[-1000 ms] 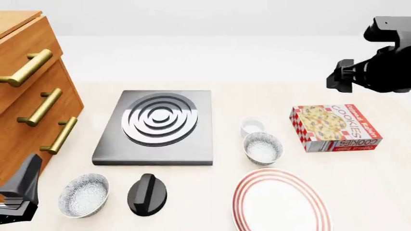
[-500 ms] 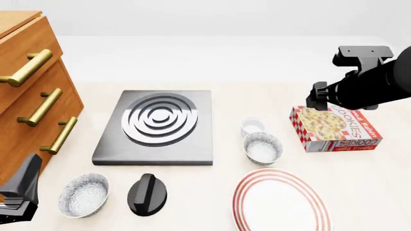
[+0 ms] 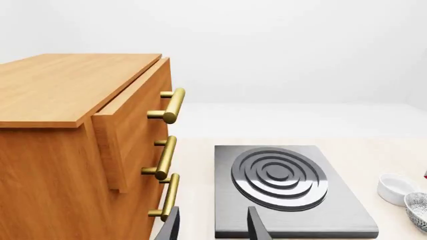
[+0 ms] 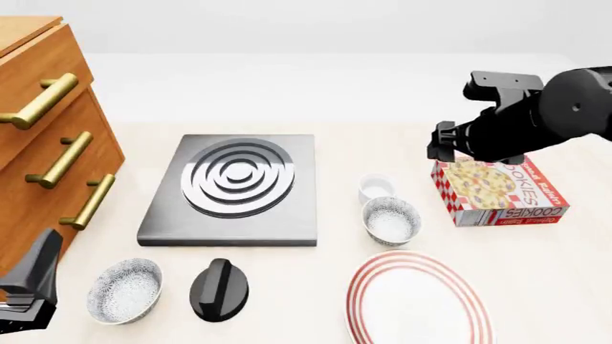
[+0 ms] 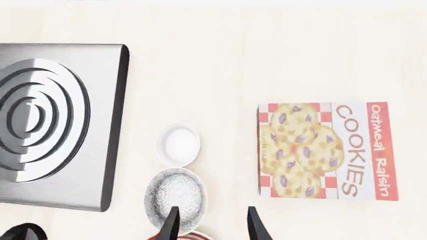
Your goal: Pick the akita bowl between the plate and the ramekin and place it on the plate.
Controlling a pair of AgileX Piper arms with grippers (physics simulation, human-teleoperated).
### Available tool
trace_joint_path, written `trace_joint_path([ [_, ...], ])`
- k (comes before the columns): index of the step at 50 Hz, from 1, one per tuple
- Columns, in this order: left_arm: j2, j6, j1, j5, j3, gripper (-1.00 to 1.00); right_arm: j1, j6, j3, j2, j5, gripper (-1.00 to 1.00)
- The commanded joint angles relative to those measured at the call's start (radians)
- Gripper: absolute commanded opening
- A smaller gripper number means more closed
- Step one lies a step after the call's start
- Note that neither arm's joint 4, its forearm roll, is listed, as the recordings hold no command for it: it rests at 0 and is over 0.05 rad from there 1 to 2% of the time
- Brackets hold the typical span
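The akita bowl [image 4: 391,220], light outside and speckled inside, sits between the white ramekin [image 4: 376,188] behind it and the red-ringed plate [image 4: 360,288] in front. My right gripper [image 4: 443,143] hovers high over the cookie box's far left corner, to the right of the ramekin. In the right wrist view its fingers [image 5: 171,225] stand open and empty above the akita bowl [image 5: 175,199] and ramekin [image 5: 179,144]. My left gripper [image 4: 29,287] rests at the near left edge, open in the left wrist view [image 3: 213,229], far from the bowl [image 3: 419,210].
A look-alike speckled bowl [image 4: 125,290] and a black knob-shaped object [image 4: 219,288] lie near left. A grey burner slab [image 4: 234,188] is centre left, a wooden drawer cabinet [image 4: 43,143] far left, a cookie box [image 4: 498,190] right of the bowl.
My right arm has swung left and lower, from the upper right corner to above the cookie box's left corner. The left arm and all objects are unchanged.
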Motion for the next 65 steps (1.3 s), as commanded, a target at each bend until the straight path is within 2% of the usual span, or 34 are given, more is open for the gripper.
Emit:
trace_joint_path([
  [1,0.000,-0.001,0.000,0.000,0.000,1.00,0.030,0.048,-0.021,0.054,-0.028,1.00],
  [16,0.000,0.000,0.000,0.000,0.000,1.00,0.039,0.072,0.009,0.120,-0.085,1.00],
  [24,0.000,0.000,0.000,0.000,0.000,1.00,0.026,0.053,0.051,0.146,-0.131,1.00],
  [33,0.000,0.000,0.000,0.000,0.000,1.00,0.015,0.046,0.054,0.168,-0.140,1.00],
  [40,0.000,0.000,0.000,0.000,0.000,1.00,0.032,0.067,0.057,0.228,-0.170,1.00],
  [41,0.000,0.000,0.000,0.000,0.000,1.00,0.051,0.087,0.056,0.245,-0.172,1.00],
  [47,0.000,0.000,0.000,0.000,0.000,1.00,0.048,0.084,0.068,0.267,-0.196,1.00],
  [51,0.000,0.000,0.000,0.000,0.000,1.00,0.072,0.104,0.076,0.294,-0.214,1.00],
  [65,0.000,0.000,0.000,0.000,0.000,1.00,0.072,0.096,0.104,0.286,-0.228,1.00],
])
